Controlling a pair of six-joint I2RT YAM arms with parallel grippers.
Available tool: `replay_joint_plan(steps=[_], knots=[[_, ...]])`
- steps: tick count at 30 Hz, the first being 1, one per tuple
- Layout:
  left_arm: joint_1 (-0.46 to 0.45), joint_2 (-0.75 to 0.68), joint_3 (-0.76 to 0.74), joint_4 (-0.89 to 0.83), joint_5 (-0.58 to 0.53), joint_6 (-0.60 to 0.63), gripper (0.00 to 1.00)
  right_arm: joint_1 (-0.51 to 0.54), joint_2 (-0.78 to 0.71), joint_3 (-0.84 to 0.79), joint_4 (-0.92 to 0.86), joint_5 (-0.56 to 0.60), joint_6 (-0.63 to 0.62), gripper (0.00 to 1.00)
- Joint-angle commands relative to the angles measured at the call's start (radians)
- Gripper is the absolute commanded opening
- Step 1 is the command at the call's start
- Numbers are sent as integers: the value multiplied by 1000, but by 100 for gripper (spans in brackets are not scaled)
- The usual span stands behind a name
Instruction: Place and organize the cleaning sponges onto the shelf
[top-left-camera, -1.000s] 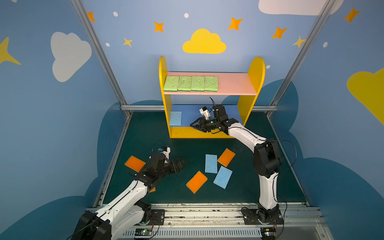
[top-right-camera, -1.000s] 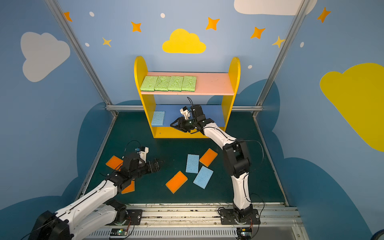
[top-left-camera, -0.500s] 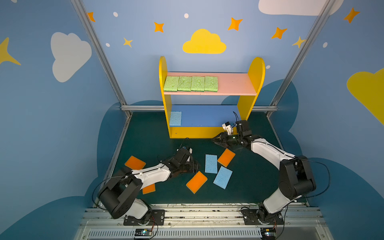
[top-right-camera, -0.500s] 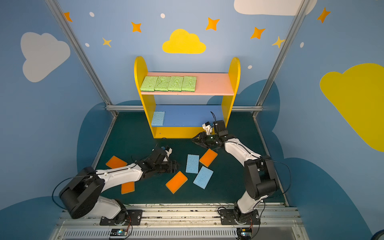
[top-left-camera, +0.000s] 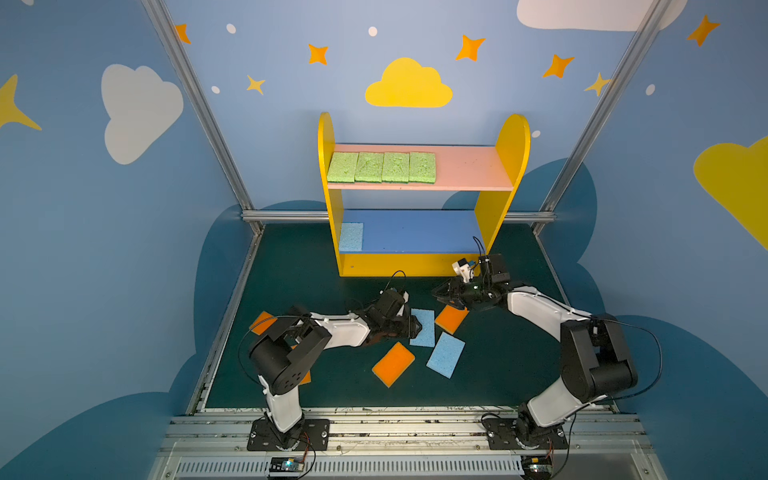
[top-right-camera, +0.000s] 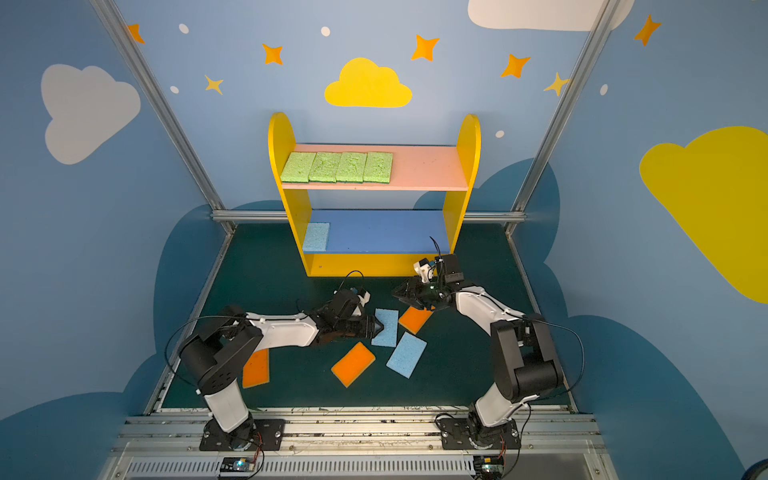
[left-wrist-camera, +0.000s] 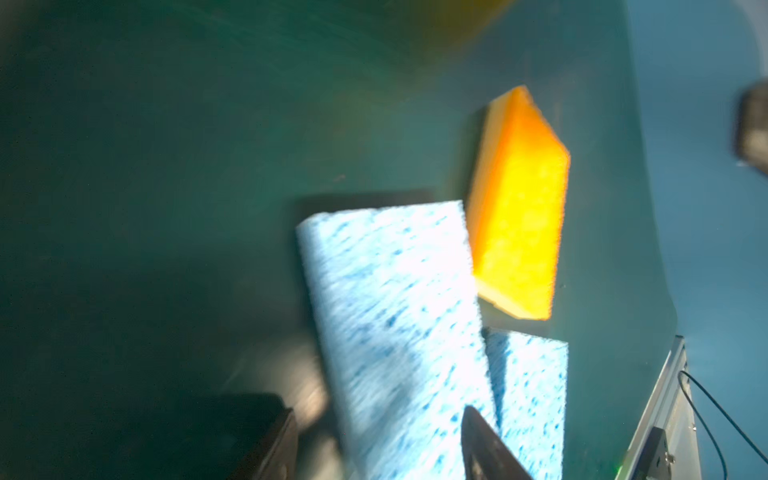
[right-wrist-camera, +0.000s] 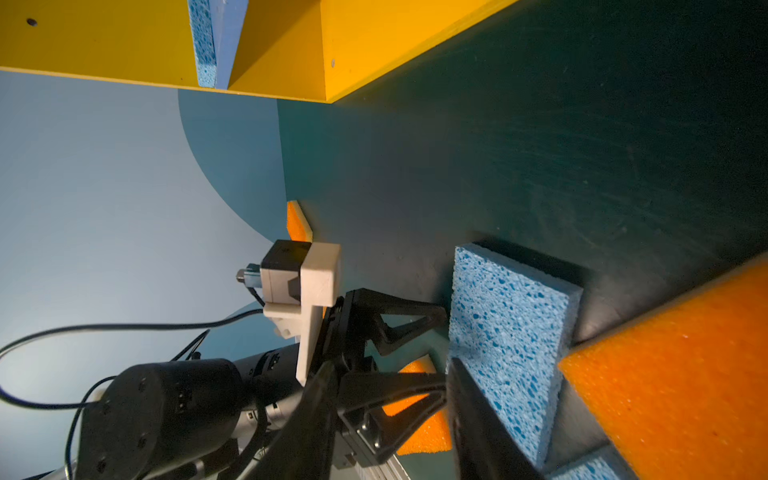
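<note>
Overhead, a small shelf (top-left-camera: 510, 166) with yellow round-topped side panels stands at the back of a dark green floor mat (top-left-camera: 299, 282). Four light green porous sponges (top-left-camera: 382, 167) lie side by side, touching, on the left part of its pink top board (top-left-camera: 469, 168). One light blue sponge (top-left-camera: 351, 237) lies flat at the left end of the blue middle board (top-left-camera: 415, 232).

On the mat in front lie a blue floor sponge (top-left-camera: 424, 334), a second blue floor sponge (top-left-camera: 445, 354) just beside it, and four orange sponges with a yellow layer: one (top-left-camera: 451, 319) beside the blue pair, one (top-left-camera: 394, 363) nearer the front, one (top-left-camera: 262, 322) at the left, and one (top-right-camera: 255, 368) partly hidden by the left arm.

The left gripper (top-left-camera: 417, 326) sits low at the left long side of the blue floor sponge. In the left wrist view the sponge runs between its two fingers (left-wrist-camera: 486, 444), but blur hides whether they press it.

The right gripper (top-left-camera: 439, 293) hovers near the orange sponge beside the blue pair, its jaws apart with nothing held.
</note>
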Motion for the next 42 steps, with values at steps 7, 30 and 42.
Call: replay_joint_plan(steps=[7,30,42], knots=[[-2,72,34,56,45,-33,36,-29,-47,-26,11,-24,3,43],[92,-269,-127,90,94,-70,4,-23,-102,-49,-43,7,-50,51],[172,-371,-195,102,131,-88,3,93,-61,-22,-40,-74,-104,60]])
